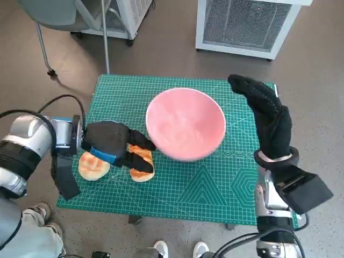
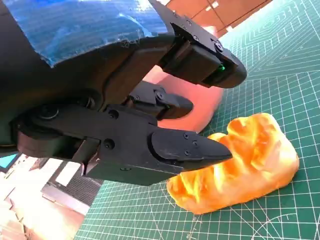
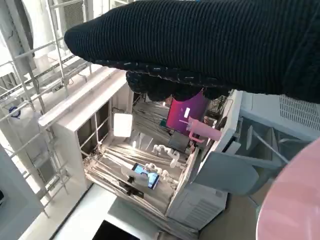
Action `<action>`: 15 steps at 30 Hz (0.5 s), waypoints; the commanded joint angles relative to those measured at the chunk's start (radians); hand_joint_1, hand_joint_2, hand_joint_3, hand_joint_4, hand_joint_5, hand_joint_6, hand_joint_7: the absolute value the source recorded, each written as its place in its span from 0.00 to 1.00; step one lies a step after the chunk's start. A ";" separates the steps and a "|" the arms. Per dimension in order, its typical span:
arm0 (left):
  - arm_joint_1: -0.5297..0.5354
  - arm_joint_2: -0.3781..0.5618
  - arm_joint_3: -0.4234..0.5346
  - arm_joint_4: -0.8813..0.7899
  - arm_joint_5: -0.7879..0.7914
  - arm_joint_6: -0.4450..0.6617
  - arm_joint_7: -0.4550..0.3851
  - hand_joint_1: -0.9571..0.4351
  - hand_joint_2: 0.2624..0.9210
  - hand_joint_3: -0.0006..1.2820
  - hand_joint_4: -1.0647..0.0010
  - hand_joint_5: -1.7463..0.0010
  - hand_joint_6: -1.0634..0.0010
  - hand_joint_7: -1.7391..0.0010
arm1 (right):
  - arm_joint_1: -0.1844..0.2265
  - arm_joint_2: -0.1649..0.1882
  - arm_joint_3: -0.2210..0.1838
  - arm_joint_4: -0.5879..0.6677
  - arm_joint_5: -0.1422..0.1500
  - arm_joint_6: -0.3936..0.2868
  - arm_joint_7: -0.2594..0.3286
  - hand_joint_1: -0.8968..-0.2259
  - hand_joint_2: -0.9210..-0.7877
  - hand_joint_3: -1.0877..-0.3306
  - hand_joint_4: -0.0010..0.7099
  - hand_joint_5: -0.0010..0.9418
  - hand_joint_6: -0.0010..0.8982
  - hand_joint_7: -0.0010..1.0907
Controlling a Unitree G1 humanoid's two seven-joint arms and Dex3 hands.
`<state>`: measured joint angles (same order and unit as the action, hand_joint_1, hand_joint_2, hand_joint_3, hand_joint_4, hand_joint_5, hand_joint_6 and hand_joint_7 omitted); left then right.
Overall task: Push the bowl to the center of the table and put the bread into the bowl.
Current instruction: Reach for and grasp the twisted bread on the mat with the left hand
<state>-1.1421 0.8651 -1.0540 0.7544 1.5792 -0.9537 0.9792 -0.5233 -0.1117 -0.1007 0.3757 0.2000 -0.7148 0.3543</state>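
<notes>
The pink bowl [image 1: 185, 124] stands near the middle of the green cutting mat [image 1: 215, 188], tipped slightly; it also shows as a pink shape [image 2: 200, 105] and as a pink rim [image 3: 295, 200]. An orange-brown piece of bread [image 1: 142, 164] lies on the mat just left of the bowl. My left hand [image 1: 110, 141] reaches over it with spread fingers; in the left wrist view one finger [image 2: 190, 147] hovers over the bread [image 2: 245, 165] and the other stays above it. A second, round bread [image 1: 92, 166] sits under my left wrist. My right hand [image 1: 266, 115] hovers outstretched right of the bowl, holding nothing.
The mat's front edge is close to my body. A chair's legs [image 1: 45, 48] stand at the back left and a white vented cabinet [image 1: 244, 24] at the back right. A person's shoes [image 1: 161, 248] show below the table's front edge.
</notes>
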 commanded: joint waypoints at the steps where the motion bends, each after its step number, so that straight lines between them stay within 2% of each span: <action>1: -0.008 0.003 -0.014 -0.012 0.013 0.001 -0.004 0.52 1.00 0.14 0.58 0.99 0.52 0.99 | 0.021 -0.001 -0.001 0.016 0.003 0.003 0.000 0.38 0.00 0.36 0.34 0.00 0.00 0.62; 8: -0.014 -0.014 -0.026 0.012 0.011 -0.007 -0.006 0.52 1.00 0.14 0.58 0.99 0.51 0.99 | 0.018 0.000 -0.002 0.026 0.006 -0.001 0.002 0.39 0.00 0.36 0.34 0.00 0.00 0.62; 15: -0.018 -0.043 -0.038 0.038 0.010 0.004 -0.028 0.52 1.00 0.13 0.63 1.00 0.56 1.00 | 0.015 0.002 0.000 0.033 0.006 -0.007 0.002 0.39 0.00 0.36 0.34 0.00 0.00 0.62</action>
<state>-1.1422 0.8367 -1.0804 0.7804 1.5795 -0.9521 0.9656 -0.5233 -0.1116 -0.1008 0.3922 0.2004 -0.7219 0.3545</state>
